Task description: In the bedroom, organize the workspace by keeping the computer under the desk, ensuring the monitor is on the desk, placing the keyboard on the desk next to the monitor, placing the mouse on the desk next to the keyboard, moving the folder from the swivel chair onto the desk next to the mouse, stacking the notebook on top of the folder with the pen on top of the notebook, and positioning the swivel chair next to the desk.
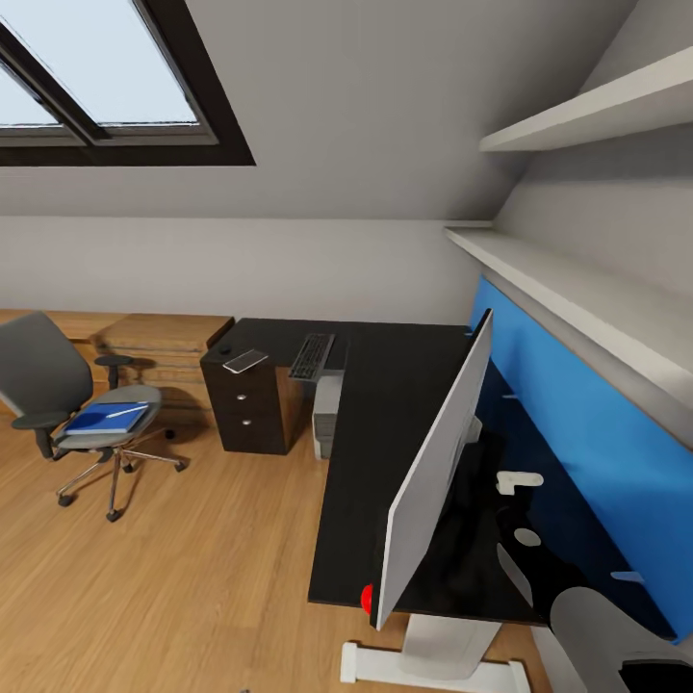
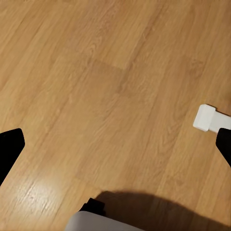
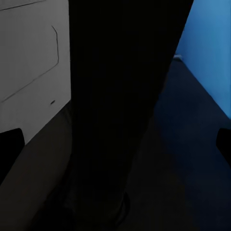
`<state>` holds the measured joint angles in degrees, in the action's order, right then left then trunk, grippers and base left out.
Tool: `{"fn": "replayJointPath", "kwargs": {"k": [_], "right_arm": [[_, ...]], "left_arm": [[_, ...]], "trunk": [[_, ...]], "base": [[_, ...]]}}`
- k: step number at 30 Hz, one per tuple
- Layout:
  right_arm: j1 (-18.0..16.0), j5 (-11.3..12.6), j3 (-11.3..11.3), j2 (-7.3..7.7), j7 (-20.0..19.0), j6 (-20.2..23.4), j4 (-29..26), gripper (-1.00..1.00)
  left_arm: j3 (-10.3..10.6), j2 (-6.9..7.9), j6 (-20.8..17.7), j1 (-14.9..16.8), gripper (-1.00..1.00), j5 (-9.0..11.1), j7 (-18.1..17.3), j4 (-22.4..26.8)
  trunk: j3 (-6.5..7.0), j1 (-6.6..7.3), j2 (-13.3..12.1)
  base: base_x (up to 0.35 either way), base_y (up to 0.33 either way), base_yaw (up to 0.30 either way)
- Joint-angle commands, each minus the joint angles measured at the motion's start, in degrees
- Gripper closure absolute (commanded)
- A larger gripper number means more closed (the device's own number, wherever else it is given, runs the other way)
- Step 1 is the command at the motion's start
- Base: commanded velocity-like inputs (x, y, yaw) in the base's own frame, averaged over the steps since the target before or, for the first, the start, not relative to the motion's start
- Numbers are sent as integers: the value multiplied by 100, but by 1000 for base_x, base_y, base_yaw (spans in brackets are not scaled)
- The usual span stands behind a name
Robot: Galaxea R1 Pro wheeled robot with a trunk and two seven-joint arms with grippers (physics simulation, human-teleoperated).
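The black desk (image 1: 385,404) is L-shaped. The monitor (image 1: 438,462) stands on it, its pale back toward me. At the far end lie the keyboard (image 1: 311,356), the pale notebook (image 1: 245,361) and a small dark mouse (image 1: 225,348). The grey computer (image 1: 327,416) sits under the desk. At left, the swivel chair (image 1: 67,395) carries the blue folder (image 1: 104,418) with the thin pen (image 1: 126,411) on it. My right arm (image 1: 597,616) reaches behind the monitor. The right gripper (image 3: 115,149) is open, facing the monitor's black stand (image 3: 120,96). My left gripper (image 2: 115,149) hangs open over the floor.
A blue wall panel (image 1: 577,433) runs behind the desk, with white shelves (image 1: 577,298) above it. A black drawer unit (image 1: 245,409) sits under the desk's far end, next to a wooden chest (image 1: 159,342). The desk's white foot (image 2: 207,118) rests on the wood floor (image 1: 192,568). A red spot (image 1: 367,599) shows at the desk's near edge.
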<state>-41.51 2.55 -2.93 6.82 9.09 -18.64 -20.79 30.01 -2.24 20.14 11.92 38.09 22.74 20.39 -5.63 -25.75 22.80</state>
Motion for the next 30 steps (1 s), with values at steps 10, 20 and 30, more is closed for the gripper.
{"fn": "replayJointPath", "kwargs": {"k": [10, 20, 30], "right_arm": [[-6, 27, -32, 3, 27, -17, 5, -100], [-6, 27, -32, 3, 26, -17, 5, -100], [-6, 27, -32, 3, 28, -17, 5, -100]], "left_arm": [[49, -4, 25, 5, -100, 40, 38, 0], [49, -5, 25, 6, -100, 42, 38, 0], [51, -5, 25, 6, -100, 42, 38, 0]], "trunk": [[-12, -3, 12], [-12, -3, 12], [-12, -3, 12]], "base": [[92, 0, 0], [12, 0, 0], [8, 0, 0]]}}
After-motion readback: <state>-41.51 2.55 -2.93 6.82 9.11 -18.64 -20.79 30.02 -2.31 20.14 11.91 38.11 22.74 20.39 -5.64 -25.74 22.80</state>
